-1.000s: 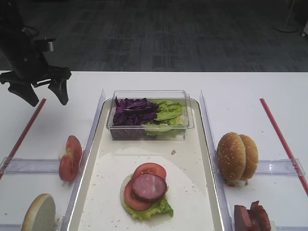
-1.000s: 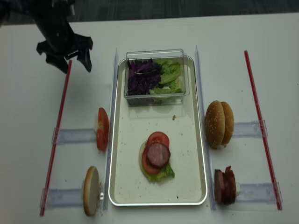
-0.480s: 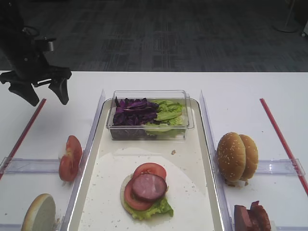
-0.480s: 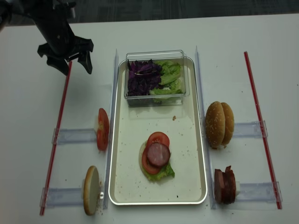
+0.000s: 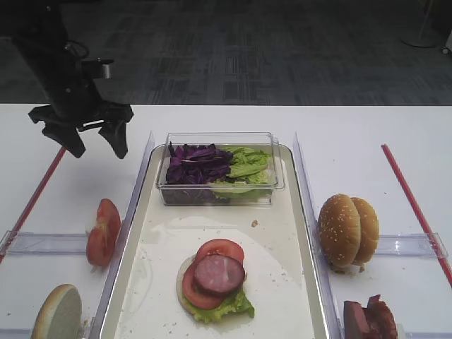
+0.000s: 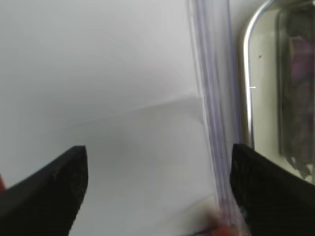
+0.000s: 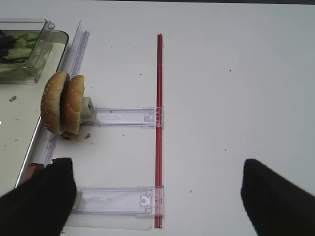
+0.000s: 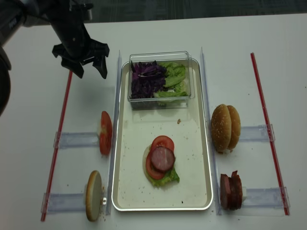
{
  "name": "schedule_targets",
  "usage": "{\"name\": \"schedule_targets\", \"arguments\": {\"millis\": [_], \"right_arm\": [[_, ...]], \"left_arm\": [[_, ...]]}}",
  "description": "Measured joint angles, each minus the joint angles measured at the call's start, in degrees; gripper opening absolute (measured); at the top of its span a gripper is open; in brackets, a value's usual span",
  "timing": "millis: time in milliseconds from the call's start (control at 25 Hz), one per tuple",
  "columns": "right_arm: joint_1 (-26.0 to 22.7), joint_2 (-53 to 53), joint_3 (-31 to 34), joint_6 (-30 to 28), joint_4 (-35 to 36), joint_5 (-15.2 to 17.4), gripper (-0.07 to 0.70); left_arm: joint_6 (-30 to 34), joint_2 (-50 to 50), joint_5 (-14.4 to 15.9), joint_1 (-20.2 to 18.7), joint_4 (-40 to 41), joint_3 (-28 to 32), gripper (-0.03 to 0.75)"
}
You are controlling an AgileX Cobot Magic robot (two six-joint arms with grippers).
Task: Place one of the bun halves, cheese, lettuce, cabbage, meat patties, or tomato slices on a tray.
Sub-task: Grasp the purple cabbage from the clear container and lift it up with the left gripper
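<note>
Left gripper (image 8: 87, 71), jaws apart and empty, hovers left of the clear box (image 8: 159, 79) of cabbage (image 8: 146, 80) on the tray (image 8: 163, 207); reaching in risks clipping the box wall

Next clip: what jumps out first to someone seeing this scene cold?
The half-built stack near the front of the tray: lettuce, tomato slices and a meat patty on a pale bun base. Behind it, on the tray's far end, a clear box holds purple cabbage beside green lettuce. To the left of the box, the black left gripper hangs open and empty above the white table.
</note>
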Motion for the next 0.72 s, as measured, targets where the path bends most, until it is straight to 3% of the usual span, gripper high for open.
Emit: {"name": "schedule_targets", "arguments": {"millis": [440,720], "right_arm": [[0.0,0.0,0.0,0.0,0.0,0.0,0.692],[0.0,0.0,0.0,0.0,0.0,0.0,0.692]], "left_arm": [[0.0,0.0,0.0,-7.4,0.1,-0.4,0.545],[0.0,0.1,0.5,-11.2,1.3,-5.0,0.545]]}}
